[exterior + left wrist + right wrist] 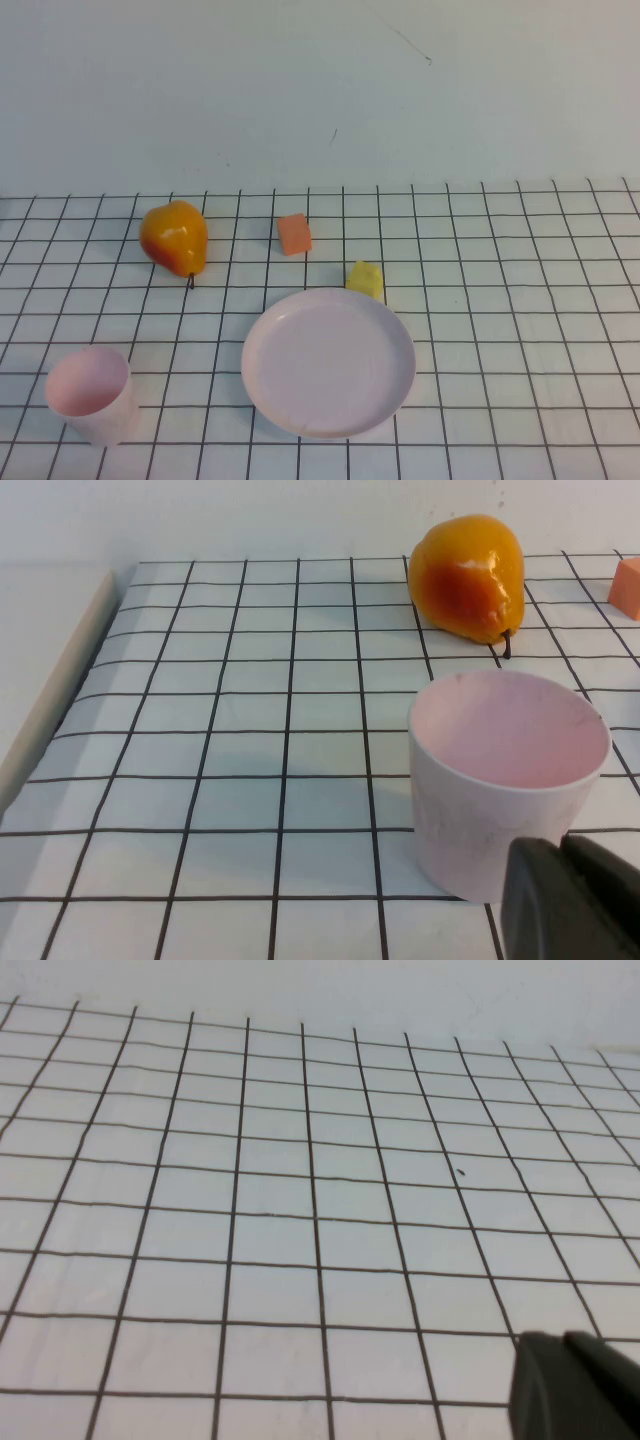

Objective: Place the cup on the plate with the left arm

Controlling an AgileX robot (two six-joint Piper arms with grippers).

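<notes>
Only a dark tip of the left gripper (565,900) shows, at the lower right corner of the left wrist view, just beside the cup (505,780); whether it is wide or narrow I cannot tell. The right gripper (575,1385) is likewise a dark corner at the lower right of its own view, over bare grid, its state unreadable. Neither gripper appears in the high view.

The high view alone shows the plate (328,362), low centre, well apart from the cup (90,393) at lower left. The cup stands upright, pale pink, matte, mouth open.

A pear (174,238), an orange block (294,233) and a yellow piece (366,279) lie beyond, on a white table (520,300) ruled with black lines before a pale wall (320,90).
</notes>
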